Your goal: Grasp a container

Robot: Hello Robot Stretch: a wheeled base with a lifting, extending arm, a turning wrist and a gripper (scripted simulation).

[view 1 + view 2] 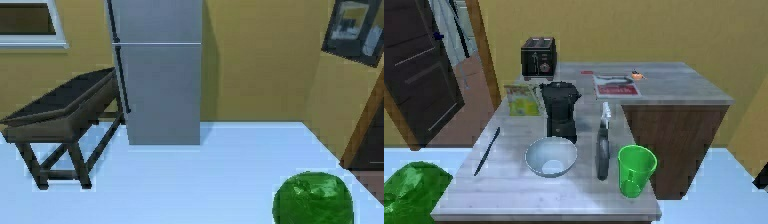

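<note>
cup [636,168] stood upright at counter's [574,197] near edge, right of bowl [550,157] | that edge spot kept it in easy reach, I judged | end effector state: I could not tell

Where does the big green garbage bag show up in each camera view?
Forward view: the green garbage bag sits at the bottom right, on the pale floor.
Arm side view: the bag fills the bottom left corner, just left of the grey countertop.
Shared landmark: the brown door frame at the forward view's right edge appears again at the arm side view's upper left.
</note>
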